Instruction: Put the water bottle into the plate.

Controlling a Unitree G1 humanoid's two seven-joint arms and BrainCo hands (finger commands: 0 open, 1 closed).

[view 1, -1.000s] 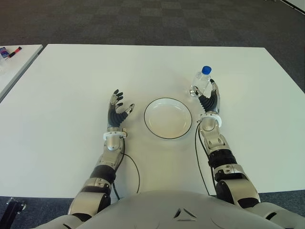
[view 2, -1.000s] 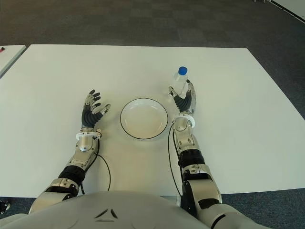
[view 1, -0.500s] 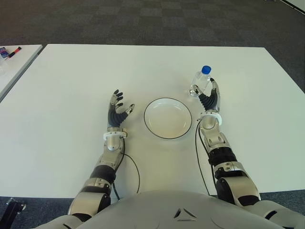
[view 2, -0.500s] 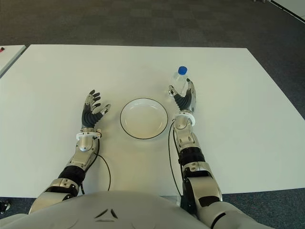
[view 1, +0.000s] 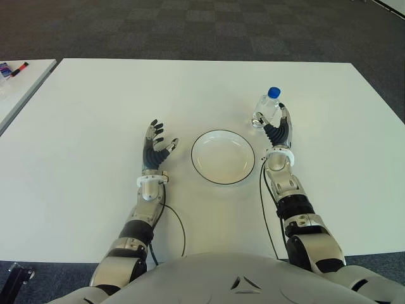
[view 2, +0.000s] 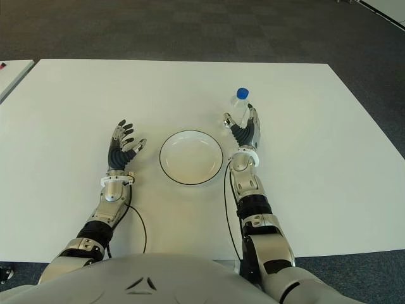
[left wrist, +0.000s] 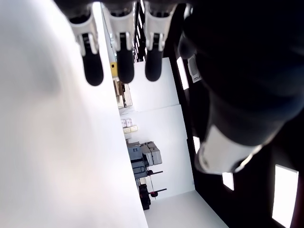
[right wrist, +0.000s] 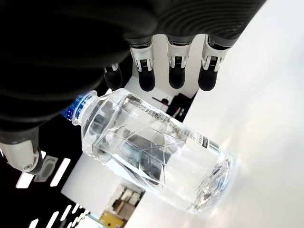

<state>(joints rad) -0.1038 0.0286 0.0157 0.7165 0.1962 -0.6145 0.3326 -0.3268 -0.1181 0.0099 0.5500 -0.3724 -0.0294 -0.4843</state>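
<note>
A clear water bottle (view 1: 267,109) with a blue cap stands upright on the white table (view 1: 95,114), just beyond the right edge of the plate. My right hand (view 1: 276,125) is right beside the bottle, palm toward it. In the right wrist view the straight fingers (right wrist: 175,66) reach past the bottle (right wrist: 152,152) without closing on it, so the hand is open. The white plate (view 1: 223,157) with a dark rim lies between my two hands and holds nothing. Left of the plate, my left hand (view 1: 156,144) shows with spread fingers and holds nothing.
A second white table (view 1: 19,88) stands at the far left with small items (view 1: 12,68) on its corner. Dark carpet lies beyond the table's far edge. The table's right edge runs well away from the bottle.
My right hand has edged slightly forward beside the bottle. The bottle, the plate and the left hand are where they were.
</note>
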